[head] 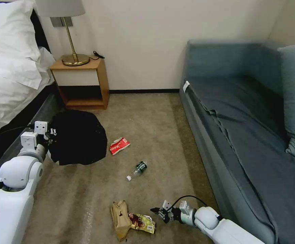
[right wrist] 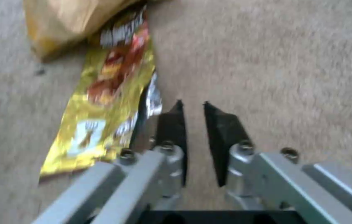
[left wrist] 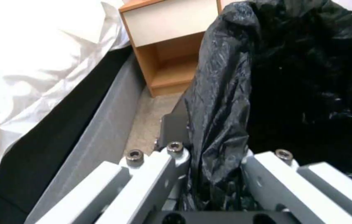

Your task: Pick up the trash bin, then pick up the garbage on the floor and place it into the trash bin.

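The trash bin, covered by its black bag liner, hangs above the carpet beside the bed. My left gripper is shut on its rim. In the left wrist view the fingers straddle the bag-covered rim of the trash bin. The garbage lies on the floor: a red packet, a small bottle, a brown paper bag and a yellow wrapper. My right gripper is low, just right of the yellow wrapper. Its fingertips are nearly together and hold nothing.
A bed with white linen runs along the left. A wooden nightstand with a lamp stands against the back wall. A grey sofa fills the right side. Open carpet lies between them.
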You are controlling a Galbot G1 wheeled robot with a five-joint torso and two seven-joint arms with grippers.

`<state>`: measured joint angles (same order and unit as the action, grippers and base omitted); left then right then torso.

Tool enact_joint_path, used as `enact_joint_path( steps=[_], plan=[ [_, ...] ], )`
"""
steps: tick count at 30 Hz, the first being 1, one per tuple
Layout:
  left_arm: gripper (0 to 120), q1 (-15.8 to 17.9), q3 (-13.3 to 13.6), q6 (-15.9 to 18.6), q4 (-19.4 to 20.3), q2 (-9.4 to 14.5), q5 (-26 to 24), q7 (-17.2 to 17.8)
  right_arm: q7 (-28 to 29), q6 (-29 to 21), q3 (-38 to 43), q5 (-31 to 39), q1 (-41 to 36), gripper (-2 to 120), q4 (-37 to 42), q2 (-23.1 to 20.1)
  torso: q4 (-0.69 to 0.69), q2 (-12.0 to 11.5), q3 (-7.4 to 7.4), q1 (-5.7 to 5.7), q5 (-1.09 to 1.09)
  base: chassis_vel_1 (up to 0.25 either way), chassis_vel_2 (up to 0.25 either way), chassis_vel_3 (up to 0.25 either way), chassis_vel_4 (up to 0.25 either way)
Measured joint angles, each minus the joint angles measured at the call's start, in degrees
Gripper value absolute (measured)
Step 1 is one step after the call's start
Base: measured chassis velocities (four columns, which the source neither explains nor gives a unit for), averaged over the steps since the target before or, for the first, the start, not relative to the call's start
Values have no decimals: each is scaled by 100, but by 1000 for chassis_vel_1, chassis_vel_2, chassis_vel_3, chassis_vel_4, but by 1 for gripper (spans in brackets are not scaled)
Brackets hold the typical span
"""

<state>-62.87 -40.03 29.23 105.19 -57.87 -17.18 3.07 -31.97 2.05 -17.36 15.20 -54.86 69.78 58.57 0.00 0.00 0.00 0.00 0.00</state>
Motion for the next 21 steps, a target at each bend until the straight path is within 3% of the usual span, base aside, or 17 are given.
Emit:
enact_joint_path(
  steps=[5, 9, 14, 21],
  plan=[
    [4, -2, 51, -20, -74, -28, 69, -23, -97, 1, -89, -149, 70, 38, -74, -57, 0, 0, 0, 0, 0, 0, 0, 0, 0],
    [4, 2, 62, -26, -98, -27, 93, -28, -125, 3, -119, -180, 105, 46, -100, -58, 0, 0, 0, 0, 0, 0, 0, 0, 0],
    [4, -5, 68, -30, -103, -41, 109, -33, -167, 20, -127, -230, 132, 71, -141, -43, 0, 0, 0, 0, 0, 0, 0, 0, 0],
    [4, -49, 46, -43, -90, -47, 115, -37, -212, 109, -127, -381, 133, 93, -353, 92, 0, 0, 0, 0, 0, 0, 0, 0, 0]
  ],
)
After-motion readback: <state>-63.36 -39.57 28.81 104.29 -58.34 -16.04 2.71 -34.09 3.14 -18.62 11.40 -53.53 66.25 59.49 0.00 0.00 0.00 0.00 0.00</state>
